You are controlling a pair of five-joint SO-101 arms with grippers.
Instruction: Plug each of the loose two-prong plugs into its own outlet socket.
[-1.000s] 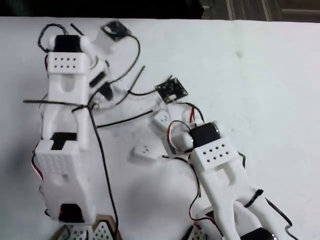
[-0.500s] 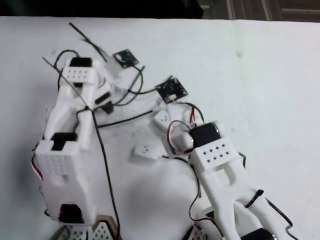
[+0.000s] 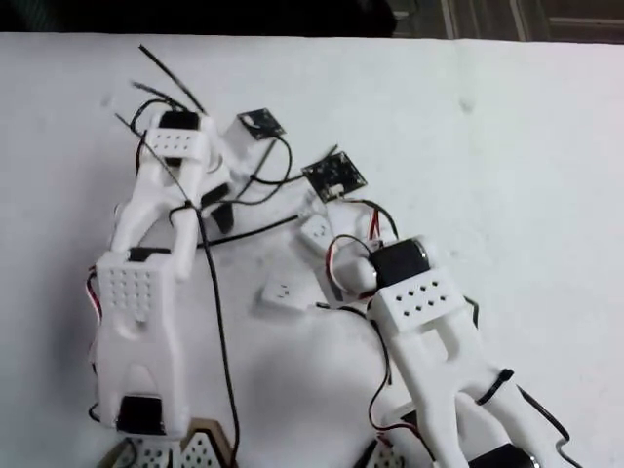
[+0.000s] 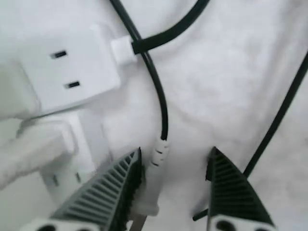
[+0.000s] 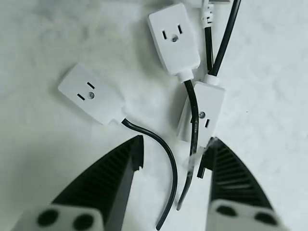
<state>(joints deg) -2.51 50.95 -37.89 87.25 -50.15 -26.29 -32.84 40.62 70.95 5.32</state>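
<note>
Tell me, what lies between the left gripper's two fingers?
In the left wrist view, a white plug on a black cord lies inside the open left gripper, close to one finger.

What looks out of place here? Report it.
The black cord from one socket lies across the face of the neighbouring socket, beside its slots, and could hinder plugging in there. Nothing looks damaged.

Tabletop white, faintly mottled. Sockets white, slots dark. Cables black; plug white with a ribbed collar. Left fingers dark grey, ridged in fine stripes; right fingers black, same ridging. Arms white, grids of small dark holes, black motor blocks, red wires. Two small square boards black.
</note>
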